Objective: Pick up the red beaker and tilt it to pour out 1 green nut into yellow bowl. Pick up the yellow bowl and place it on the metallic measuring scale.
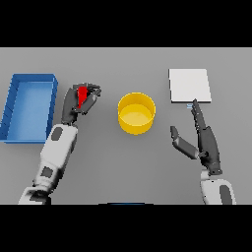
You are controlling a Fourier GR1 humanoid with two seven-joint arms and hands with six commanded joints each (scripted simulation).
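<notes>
The left robot hand (78, 101) has its fingers curled round the red beaker (82, 95), holding it between the blue tray (15, 103) and the yellow bowl (136, 113). The bowl sits mid-desk (123, 64), apart from the beaker. The right robot hand (204, 140) lies with fingers straight and apart, fingertips (195, 103) just below the scale (189, 85) at the far right.

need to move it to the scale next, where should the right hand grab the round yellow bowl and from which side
Probably by the rim on its right side. The round yellow bowl stands upright with its mouth open upward, and the open right hand lies to its right with bare table between. The left hand is curled round the red beaker, so it is busy.
</notes>
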